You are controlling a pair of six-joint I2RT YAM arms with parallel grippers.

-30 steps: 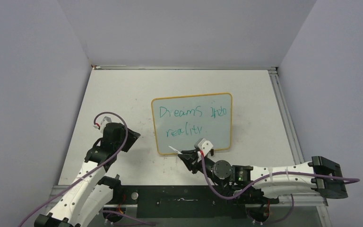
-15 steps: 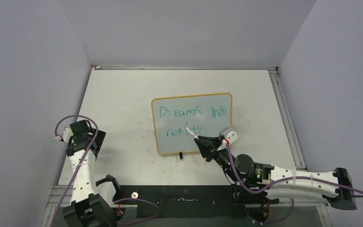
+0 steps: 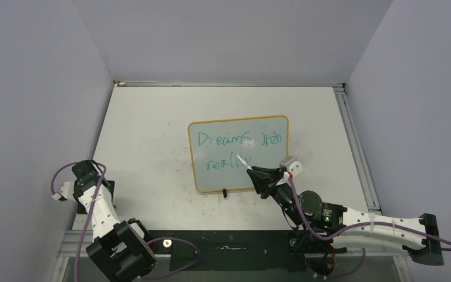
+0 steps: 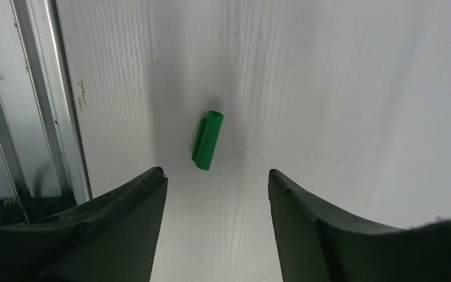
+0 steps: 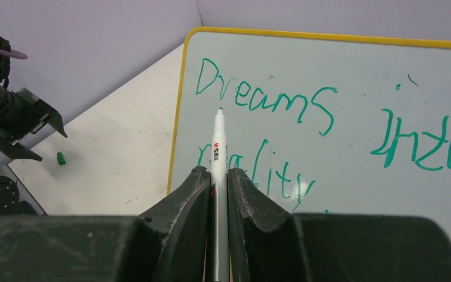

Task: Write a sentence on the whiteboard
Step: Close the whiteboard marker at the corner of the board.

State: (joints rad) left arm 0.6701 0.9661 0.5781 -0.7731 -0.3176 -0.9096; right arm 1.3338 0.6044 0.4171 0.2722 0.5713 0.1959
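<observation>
**Operator:** State the site classification.

**Technician:** Robotics laboratory, enclosed bench-top test cell.

**Operator:** List the supporting evidence.

**Technician:** Plain lavender-grey walls (image 3: 35, 88) enclose a white table (image 3: 147, 117) on three sides. An aluminium rail (image 3: 352, 141) runs along the table's right edge. The left arm (image 3: 97, 211) and the right arm (image 3: 358, 226) are bolted side by side at the near edge, on a black base plate (image 3: 229, 255). Purple cables (image 3: 56, 176) run exposed along both arms. Each wrist carries a camera, and a fixed camera looks down from above.

**Operator:** Any furnishing of a home, shop or office?

**Technician:** Only the whiteboard (image 3: 217, 179), standing on the table as a work piece.
</observation>
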